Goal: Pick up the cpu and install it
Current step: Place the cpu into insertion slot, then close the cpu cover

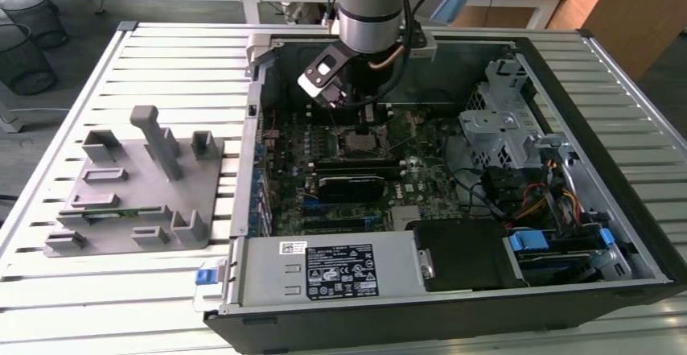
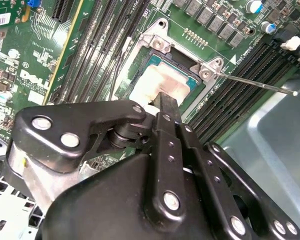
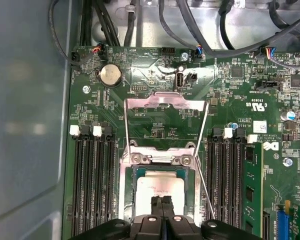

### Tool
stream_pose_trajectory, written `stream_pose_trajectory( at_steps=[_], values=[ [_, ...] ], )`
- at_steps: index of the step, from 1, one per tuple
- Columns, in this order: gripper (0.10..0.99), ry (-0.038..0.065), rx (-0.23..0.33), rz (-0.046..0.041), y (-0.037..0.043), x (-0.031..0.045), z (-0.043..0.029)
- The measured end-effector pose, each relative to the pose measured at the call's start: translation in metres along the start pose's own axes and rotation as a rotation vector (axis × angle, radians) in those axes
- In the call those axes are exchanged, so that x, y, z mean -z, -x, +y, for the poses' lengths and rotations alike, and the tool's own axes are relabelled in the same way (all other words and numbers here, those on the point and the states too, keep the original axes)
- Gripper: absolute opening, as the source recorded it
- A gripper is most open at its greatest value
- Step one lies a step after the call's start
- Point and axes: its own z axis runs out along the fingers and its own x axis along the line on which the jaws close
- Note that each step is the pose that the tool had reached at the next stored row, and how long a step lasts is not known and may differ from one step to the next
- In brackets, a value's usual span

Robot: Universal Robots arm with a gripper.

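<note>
A: cpu status?
B: cpu (image 2: pixel 162 82) lies flat in the socket (image 3: pixel 162 159), silver top up (both wrist views agree).
A: Claw?
B: Claw (image 2: pixel 167 100) fingers are pressed together, nothing between them. Tips sit right at the cpu's top, near one edge. Can't tell whether they actually touch it.
A: Retention hardware?
B: Plate (image 3: pixel 165 117) is flipped open, clear of the cpu. Lever (image 2: pixel 255 84) is unlatched and sticks out over the slots (image 2: pixel 230 102).
A: Exterior?
B: Arm (image 1: pixel 371 1) reaches down into the open case (image 1: pixel 451 319), claw over the middle of the board. Grey holder (image 1: pixel 140 194) stands on the worktop (image 1: pixel 161 65), beside the case at the exterior view's left.
</note>
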Motion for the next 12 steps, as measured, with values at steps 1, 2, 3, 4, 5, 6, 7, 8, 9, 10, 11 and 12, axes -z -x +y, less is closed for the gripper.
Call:
stream_pose_trajectory(
  at_steps=[1,2,3,4,5,6,7,8,9,10,11,12],
  values=[
    [0.106,0.000,0.000,0.0000,0.0000,0.0005,0.0000],
    [0.106,0.000,0.000,0.0000,0.0000,0.0009,0.0001],
    [0.106,0.000,0.000,0.0000,0.0000,0.0013,0.0001],
    [0.106,0.000,0.000,0.0001,0.0000,0.0016,0.0001],
    [0.106,-0.001,0.000,0.0000,0.0000,0.0020,0.0001],
    [0.106,-0.001,0.000,0.0000,0.0000,0.0024,0.0001],
    [0.106,-0.001,0.000,0.0000,0.0000,0.0028,0.0002],
    [0.106,-0.001,0.000,0.0000,0.0000,0.0034,0.0002],
    [0.106,-0.001,0.000,0.0000,0.0000,0.0040,0.0002],
    [0.106,-0.001,0.000,0.0000,-0.0001,0.0047,0.0002],
    [0.106,-0.001,0.000,0.0000,-0.0001,0.0053,0.0002],
    [0.106,-0.001,0.000,0.0000,-0.0001,0.0058,0.0003]
  ],
)
